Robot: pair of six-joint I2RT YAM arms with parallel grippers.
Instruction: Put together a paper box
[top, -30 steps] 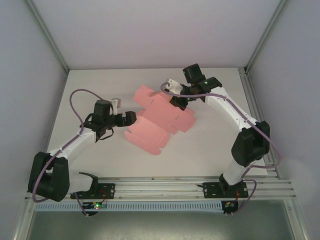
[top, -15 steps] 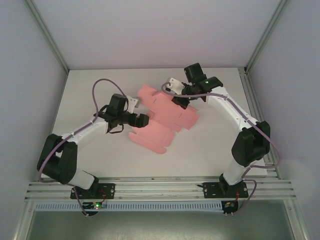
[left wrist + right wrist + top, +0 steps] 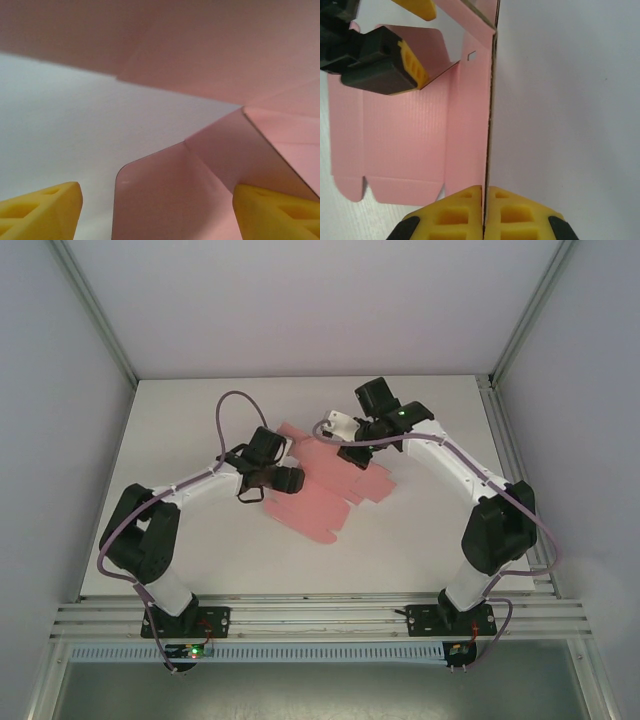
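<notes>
White bench (image 3: 200, 540) spreads under both arms in the top view, with pale grey walls (image 3: 300, 300) around it. At mid frame the paper box (image 3: 325, 502) lies as a pink die-cut sheet with flaps, mostly flat. The left claw (image 3: 295, 480) is at the sheet's left edge and the right claw (image 3: 352, 458) at its upper right edge.

In the left wrist view, the left claw's yellow fingertips (image 3: 40, 210) sit in the two lower corners, well apart. A rounded pink flap (image 3: 165, 200) rises between them, and more pink card crosses the top of the frame.

In the right wrist view, the right claw (image 3: 483, 212) at bottom centre has its pads pressed together on a thin upright edge of the card. The sheet spreads over the left half. The left claw's fingers (image 3: 412, 67) show at upper left, spread either side of a flap.
</notes>
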